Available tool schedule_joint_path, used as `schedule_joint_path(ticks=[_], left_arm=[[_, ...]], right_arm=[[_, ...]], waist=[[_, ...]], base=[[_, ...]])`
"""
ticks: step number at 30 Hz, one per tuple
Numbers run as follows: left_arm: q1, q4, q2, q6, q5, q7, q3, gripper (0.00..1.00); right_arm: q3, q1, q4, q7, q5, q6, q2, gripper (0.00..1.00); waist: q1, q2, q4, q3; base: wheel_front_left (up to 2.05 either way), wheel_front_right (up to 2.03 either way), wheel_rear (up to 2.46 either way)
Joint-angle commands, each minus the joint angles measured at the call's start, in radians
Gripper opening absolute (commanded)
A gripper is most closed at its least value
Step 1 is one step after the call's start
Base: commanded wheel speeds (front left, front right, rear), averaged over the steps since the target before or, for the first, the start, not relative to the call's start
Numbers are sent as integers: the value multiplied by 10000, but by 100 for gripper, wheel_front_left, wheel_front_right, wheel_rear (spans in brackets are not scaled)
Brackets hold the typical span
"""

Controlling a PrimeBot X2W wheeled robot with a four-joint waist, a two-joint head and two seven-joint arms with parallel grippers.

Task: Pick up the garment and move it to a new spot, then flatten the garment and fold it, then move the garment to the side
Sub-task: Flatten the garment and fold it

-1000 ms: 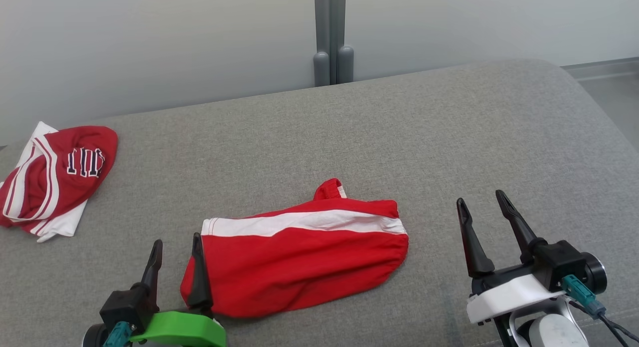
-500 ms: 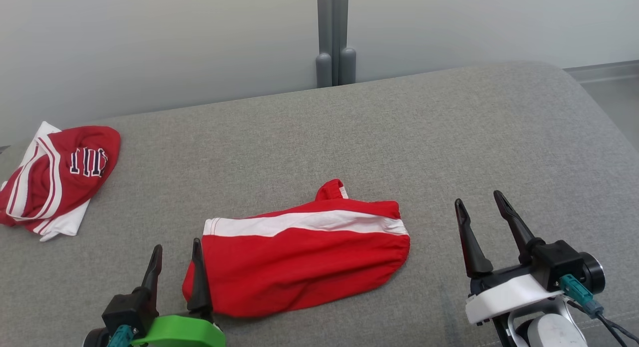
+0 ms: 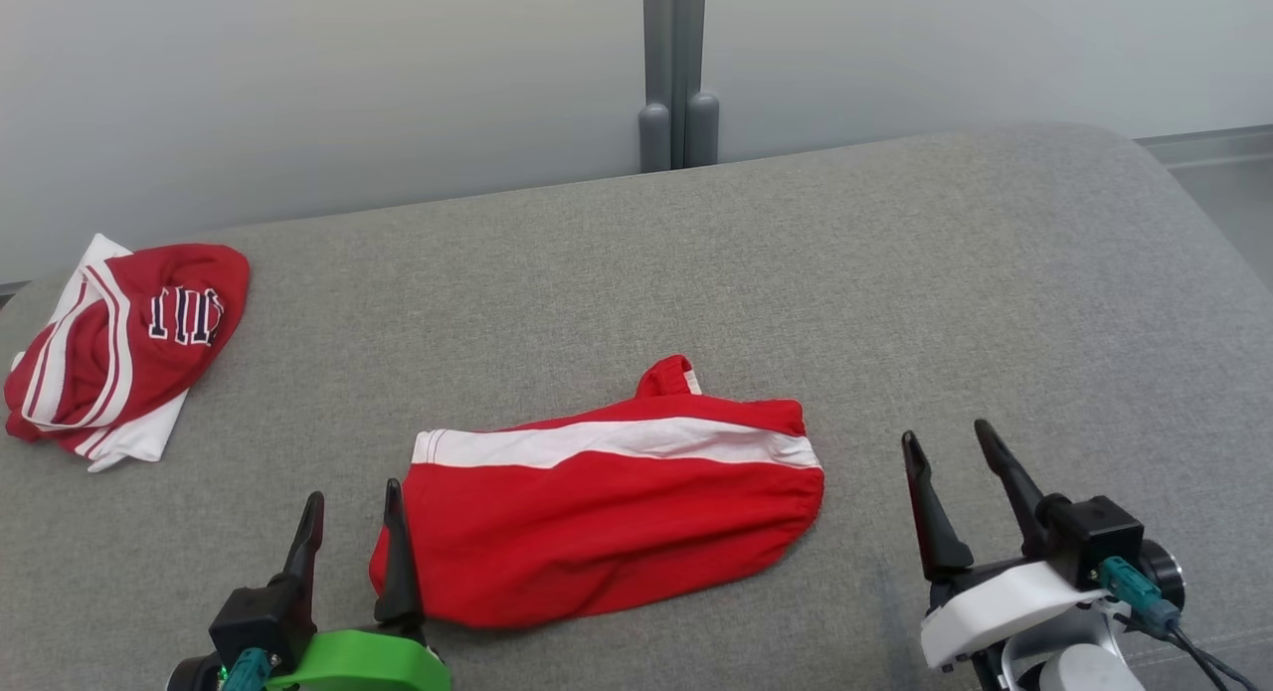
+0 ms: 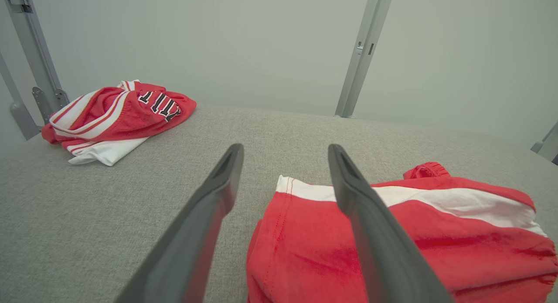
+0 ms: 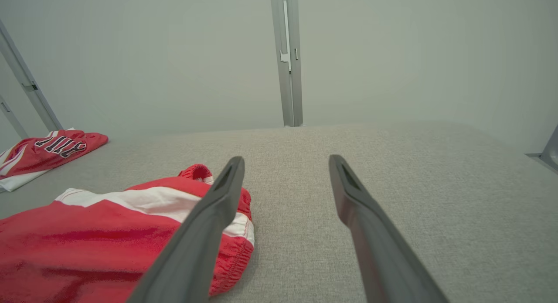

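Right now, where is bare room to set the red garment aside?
Widest bare stretch: the grey cushion right of the red garment, around the open right pincer. Also free: the band between garment and back wall. Tighter at left: the open left pincer beside the garment's edge, the crumpled jersey beyond.

Dark block letters (image 3: 186,315) on the crumpled red jersey (image 3: 94,378) are partly folded under and unreadable.
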Motion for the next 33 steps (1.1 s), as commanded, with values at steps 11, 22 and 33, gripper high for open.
schedule_joint_path(ticks=[11, 22, 33], left_arm=[[-164, 124, -5, -69, 115, 5, -184, 100], [-488, 154, -3, -50, 219, 6, -355, 100], [-799, 205, 24, -59, 276, 6, -397, 100]], right_arm=[[994, -1568, 2447, 1708, 2506, 2, -455, 100], [2522, -3105, 3966, 3245, 5492, 2, -1339, 100], [4466, -4185, 4432, 4080, 7528, 2, -2400, 100]], waist=[[0, 0, 106, 132], [0, 0, 551, 608], [0, 0, 935, 1077]], base=[[0, 0, 0], [0, 0, 0], [0, 0, 0]])
